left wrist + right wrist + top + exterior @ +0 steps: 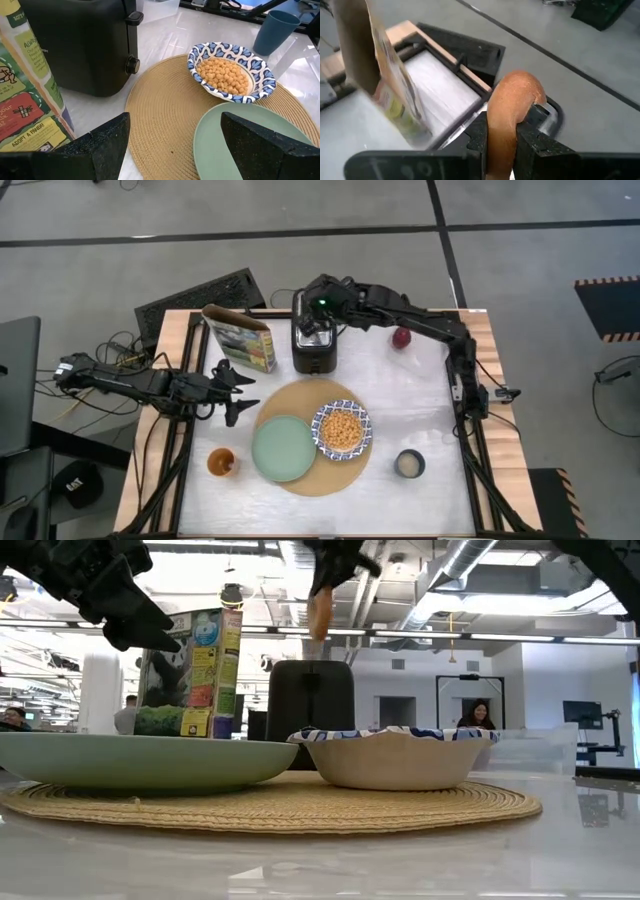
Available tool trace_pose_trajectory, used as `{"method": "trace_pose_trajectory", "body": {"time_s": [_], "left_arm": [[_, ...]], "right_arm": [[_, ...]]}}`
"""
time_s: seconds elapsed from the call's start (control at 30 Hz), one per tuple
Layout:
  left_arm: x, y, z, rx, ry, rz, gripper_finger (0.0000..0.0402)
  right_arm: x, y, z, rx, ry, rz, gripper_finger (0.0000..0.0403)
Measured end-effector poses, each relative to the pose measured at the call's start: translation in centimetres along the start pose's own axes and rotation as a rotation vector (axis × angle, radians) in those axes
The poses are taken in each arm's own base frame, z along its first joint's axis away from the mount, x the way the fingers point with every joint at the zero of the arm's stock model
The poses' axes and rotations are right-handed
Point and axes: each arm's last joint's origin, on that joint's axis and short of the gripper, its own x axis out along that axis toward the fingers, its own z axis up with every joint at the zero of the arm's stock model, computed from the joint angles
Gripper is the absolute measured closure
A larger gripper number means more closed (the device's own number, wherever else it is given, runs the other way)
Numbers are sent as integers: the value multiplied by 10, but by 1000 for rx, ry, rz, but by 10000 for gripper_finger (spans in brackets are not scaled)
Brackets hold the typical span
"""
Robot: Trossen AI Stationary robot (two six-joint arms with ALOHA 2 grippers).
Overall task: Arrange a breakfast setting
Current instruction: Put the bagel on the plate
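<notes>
My right gripper [316,323] is over the black toaster [315,348] at the table's far side, shut on a brown bagel piece [320,612]. My left gripper [243,394] hovers open and empty left of the round tan mat [318,476], near the cereal box [240,337]. The pale green plate [283,447] and the blue-and-white bowl [343,430] of cereal rest on the mat. The red apple [401,337] lies right of the toaster. The orange-drink glass [221,462] and the dark mug [409,464] stand near the front. No spoon shows. My right gripper pinches the bagel piece by its two flat faces [502,127] between its two fingers [535,142], coming from above and pointing down. The bagel stands on edge and hangs below the fingers, its lower end [320,632] clear above the toaster's top.
The panda-printed cereal box stands upright at the far left, beside the toaster. A black keyboard-like panel [200,295] lies beyond the table's far left corner. People sit in the room behind the table [478,715].
</notes>
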Motion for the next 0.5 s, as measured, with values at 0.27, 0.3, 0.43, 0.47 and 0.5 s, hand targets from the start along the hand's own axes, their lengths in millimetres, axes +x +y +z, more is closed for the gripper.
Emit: {"method": "trace_pose_trajectory", "body": {"time_s": [0.27,0.3,0.43,0.47,0.5], "left_arm": [[0,0,-1,-1,7,-3,107],[0,0,-1,0,8,-3,107],[0,0,-1,2,14,-22,107],[0,-1,-1,-3,14,-24,107],[0,-1,-1,-9,14,-24,107]], "right_arm": [[-65,-8,-3,-67,12,-1,321],[-72,-7,-5,-77,14,3,321],[-94,4,-15,-170,31,28,321],[-99,10,-19,-210,41,42,321],[-104,15,-24,-244,53,54,321]]}}
